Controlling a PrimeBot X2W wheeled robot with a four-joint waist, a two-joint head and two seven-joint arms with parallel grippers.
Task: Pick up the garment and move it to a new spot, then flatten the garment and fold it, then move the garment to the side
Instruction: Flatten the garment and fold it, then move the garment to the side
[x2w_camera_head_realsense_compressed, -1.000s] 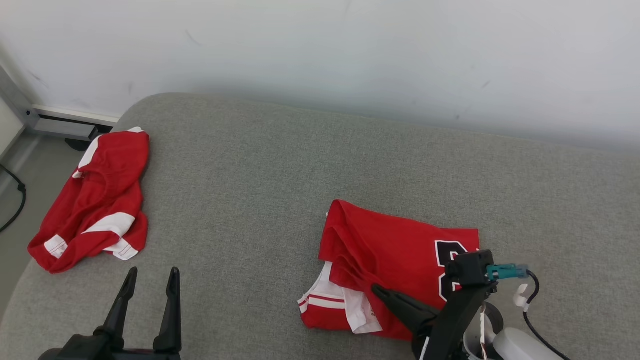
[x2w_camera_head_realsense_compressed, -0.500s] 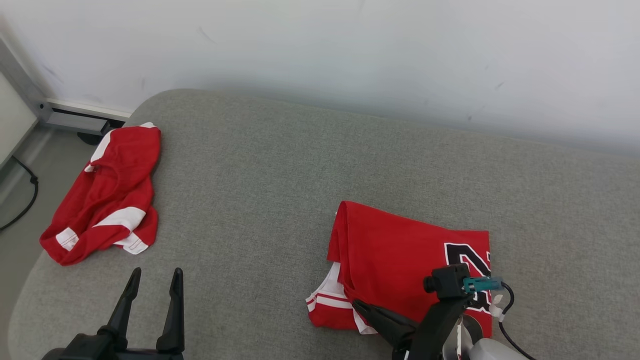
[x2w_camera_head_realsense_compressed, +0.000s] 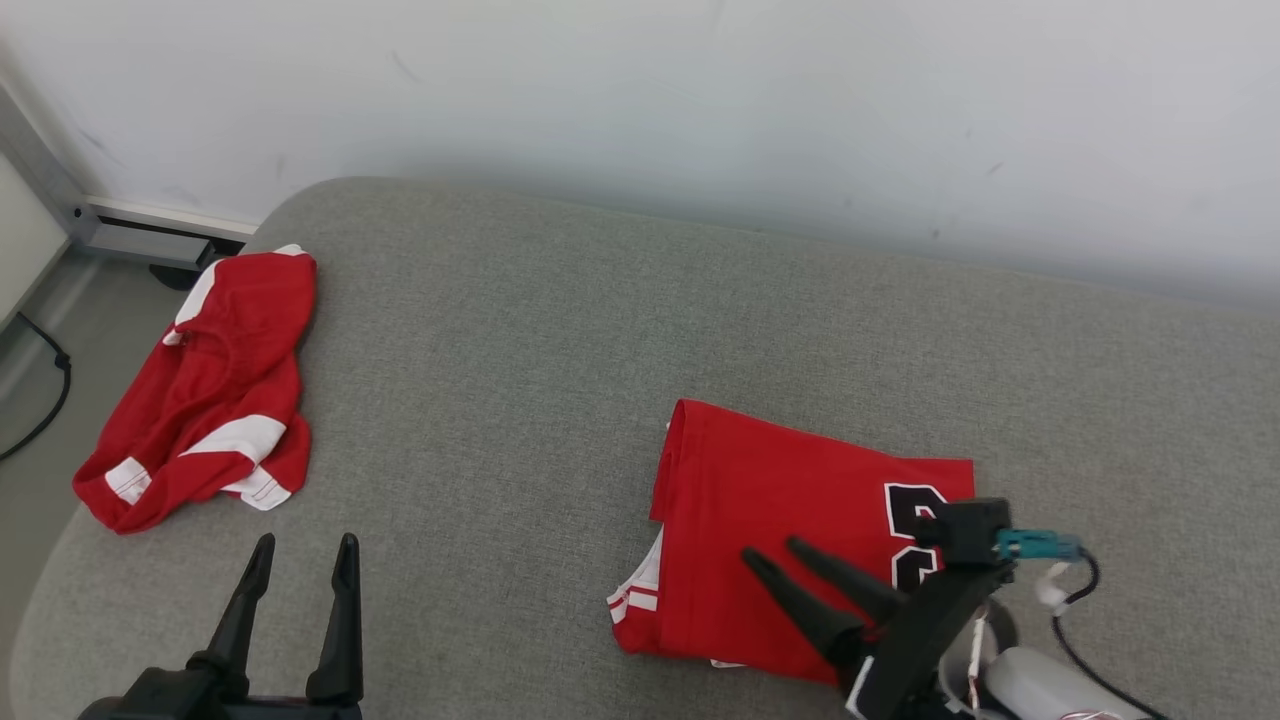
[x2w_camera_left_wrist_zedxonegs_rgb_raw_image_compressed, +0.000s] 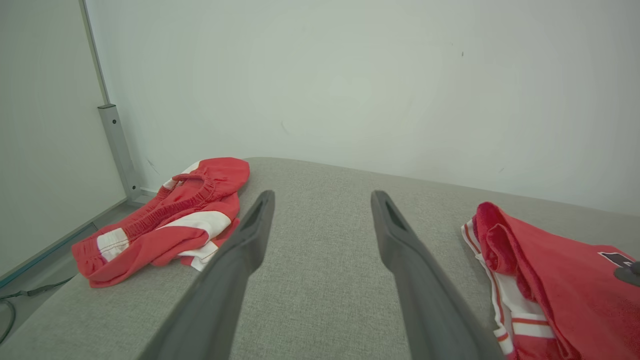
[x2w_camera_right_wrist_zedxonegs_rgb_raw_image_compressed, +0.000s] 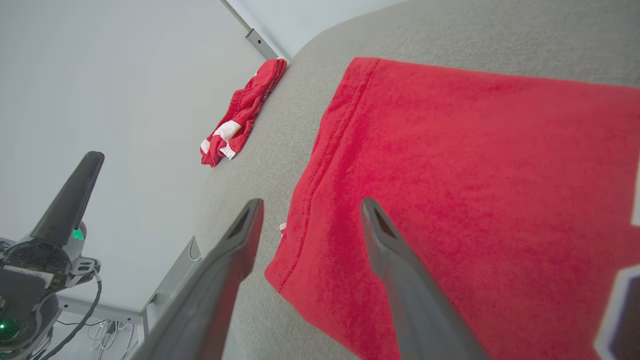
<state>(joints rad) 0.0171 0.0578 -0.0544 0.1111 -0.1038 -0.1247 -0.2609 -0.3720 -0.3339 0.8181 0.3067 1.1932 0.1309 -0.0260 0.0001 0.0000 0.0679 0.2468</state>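
The garment (x2w_camera_head_realsense_compressed: 790, 490) is a red jersey with white trim and a black number, lying folded on the grey cushion (x2w_camera_head_realsense_compressed: 550, 330) right of centre. My right gripper (x2w_camera_head_realsense_compressed: 770, 548) hovers open just over its near part, nothing between the fingers. In the right wrist view that gripper (x2w_camera_right_wrist_zedxonegs_rgb_raw_image_compressed: 311, 202) spreads above the garment's (x2w_camera_right_wrist_zedxonegs_rgb_raw_image_compressed: 450, 175) left edge. At the lower left my left gripper (x2w_camera_head_realsense_compressed: 305, 542) stands open and empty over bare cushion, well apart from the garment. The left wrist view has those fingers (x2w_camera_left_wrist_zedxonegs_rgb_raw_image_compressed: 322, 195) wide apart, the garment (x2w_camera_left_wrist_zedxonegs_rgb_raw_image_compressed: 550, 280) to their right.
Crumpled red shorts with white stripes (x2w_camera_head_realsense_compressed: 215, 390) lie at the cushion's far left edge, also as shorts (x2w_camera_left_wrist_zedxonegs_rgb_raw_image_compressed: 175, 210) and shorts (x2w_camera_right_wrist_zedxonegs_rgb_raw_image_compressed: 245, 110). A white wall stands close behind. A metal frame (x2w_camera_head_realsense_compressed: 120, 240) and a cable (x2w_camera_head_realsense_compressed: 40, 390) are on the floor at left.
My right gripper has opened and let go of the garment's bunched edge, which now lies flat on the fold. The head camera shifted a little. The left arm has stayed put.
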